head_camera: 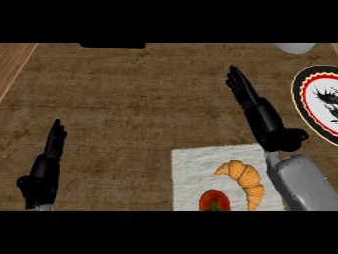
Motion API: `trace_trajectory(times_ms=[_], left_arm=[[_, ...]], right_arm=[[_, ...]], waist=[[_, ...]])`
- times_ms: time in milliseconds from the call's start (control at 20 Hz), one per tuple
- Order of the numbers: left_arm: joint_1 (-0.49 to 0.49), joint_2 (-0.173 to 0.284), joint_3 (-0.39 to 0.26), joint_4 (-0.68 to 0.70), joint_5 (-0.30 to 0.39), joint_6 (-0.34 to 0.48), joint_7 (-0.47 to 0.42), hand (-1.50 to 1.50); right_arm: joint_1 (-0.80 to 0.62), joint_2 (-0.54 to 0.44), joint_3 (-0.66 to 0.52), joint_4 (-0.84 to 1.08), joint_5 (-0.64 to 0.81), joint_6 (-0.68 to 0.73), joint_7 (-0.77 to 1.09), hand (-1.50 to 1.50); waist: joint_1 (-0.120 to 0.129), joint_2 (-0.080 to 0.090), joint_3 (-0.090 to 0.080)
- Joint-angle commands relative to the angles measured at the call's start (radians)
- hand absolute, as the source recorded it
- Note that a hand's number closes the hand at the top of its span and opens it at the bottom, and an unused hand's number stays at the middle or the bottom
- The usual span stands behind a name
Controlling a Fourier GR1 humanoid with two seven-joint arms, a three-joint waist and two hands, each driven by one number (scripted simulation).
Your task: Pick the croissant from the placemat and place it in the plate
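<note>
The croissant (245,181) is seen lying on the white placemat (193,168), towards the mat's right half, with its curved body running from upper left down to the lower edge of the view. Just left of its lower end, a red tomato (213,200) is set on the same mat, partly cut by the view's lower edge. The croissant is touched by neither hand.

The right hand (263,116) is held above the counter (128,99) beyond the mat's upper right corner, its fingers stretched straight and pointing away from the robot; nothing is grasped by it. Its grey forearm (303,183) is laid along the mat's right edge, just beside the croissant.

The plate (303,106), black-rimmed with a red ring and a dark dragon figure on white, is found at the right edge of the view, near the right hand and partly out of frame. Nothing is seen on the part that shows.

The left hand (47,158) is kept at the lower left, fingers straight and up, released, well apart from the mat
</note>
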Motion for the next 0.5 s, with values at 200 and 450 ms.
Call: trace_trajectory(times_ms=[200,450], left_arm=[[-0.03,-0.007,-0.05,0.057,0.074,-0.102,0.234,0.0],[-0.081,-0.027,-0.066,0.014,0.142,-0.168,0.34,0.0]], right_arm=[[-0.229,-0.126,-0.057,0.025,-0.134,0.375,-0.027,1.5],[-0.165,-0.221,-0.139,0.231,0.095,0.226,-0.253,-1.5]], waist=[[-0.025,0.018,-0.025],[-0.034,0.017,-0.024]])
